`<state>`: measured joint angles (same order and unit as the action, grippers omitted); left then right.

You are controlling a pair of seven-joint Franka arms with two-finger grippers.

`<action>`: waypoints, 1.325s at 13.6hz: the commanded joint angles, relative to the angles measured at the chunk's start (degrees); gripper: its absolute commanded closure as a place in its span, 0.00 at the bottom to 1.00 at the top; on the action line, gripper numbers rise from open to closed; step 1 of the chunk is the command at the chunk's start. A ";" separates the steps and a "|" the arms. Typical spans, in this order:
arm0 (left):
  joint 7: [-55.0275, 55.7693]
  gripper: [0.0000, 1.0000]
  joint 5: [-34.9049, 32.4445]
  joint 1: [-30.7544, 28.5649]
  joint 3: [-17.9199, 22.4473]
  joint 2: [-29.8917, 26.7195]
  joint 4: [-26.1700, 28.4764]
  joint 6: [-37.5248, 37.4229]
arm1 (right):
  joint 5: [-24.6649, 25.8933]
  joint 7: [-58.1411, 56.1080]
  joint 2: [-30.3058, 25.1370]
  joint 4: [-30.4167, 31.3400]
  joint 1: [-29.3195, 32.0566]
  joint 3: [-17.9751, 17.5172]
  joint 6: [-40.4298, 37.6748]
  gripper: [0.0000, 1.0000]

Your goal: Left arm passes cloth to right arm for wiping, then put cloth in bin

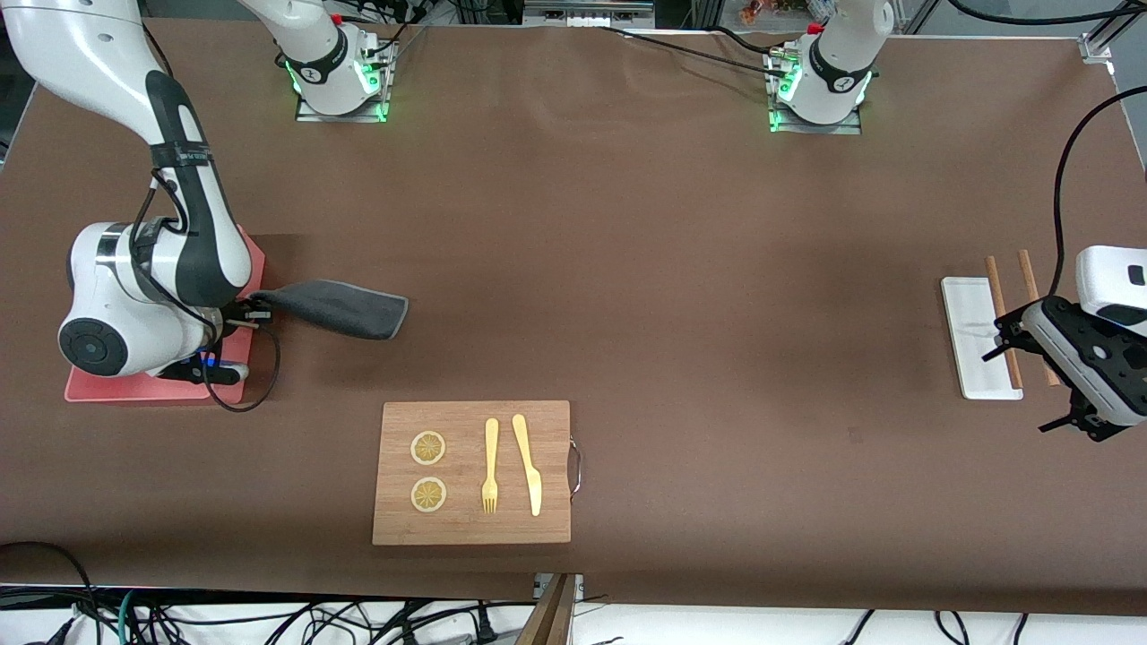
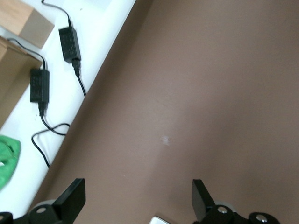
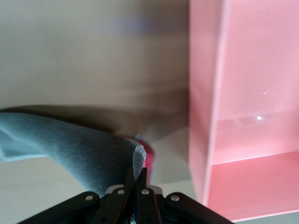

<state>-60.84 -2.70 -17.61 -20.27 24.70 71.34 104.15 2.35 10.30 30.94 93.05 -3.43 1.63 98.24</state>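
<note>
My right gripper is shut on one end of the dark grey cloth, at the pink bin's edge. The cloth trails from the fingers toward the table's middle. The right arm hides most of the bin. In the right wrist view the gripper pinches the cloth beside the bin's wall. My left gripper is open and empty, by the white tray at the left arm's end of the table. In the left wrist view it is over bare brown table.
A wooden cutting board with two lemon slices, a yellow fork and a yellow knife lies near the front edge. Two wooden sticks lie lengthwise, one on the white tray and one beside it. Cables hang past the table's edge.
</note>
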 commanded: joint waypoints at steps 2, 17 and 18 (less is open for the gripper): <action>10.70 0.00 -1.09 0.21 0.06 -4.22 0.38 -8.05 | 0.55 13.48 -0.26 -0.23 -0.87 -6.53 2.65 1.00; 56.71 0.00 -1.52 2.32 -2.58 -9.85 1.52 -26.64 | 0.03 55.95 7.56 -5.42 -10.54 -21.57 22.50 1.00; 56.71 0.00 -1.61 2.23 -2.58 -9.85 1.52 -25.93 | -1.98 57.28 7.56 -5.59 -10.63 -22.71 24.18 1.00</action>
<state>-4.85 -2.70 -15.06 -22.75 16.08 71.64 76.52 1.95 64.36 37.27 89.72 -14.07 -19.21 120.59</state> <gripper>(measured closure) 0.000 0.982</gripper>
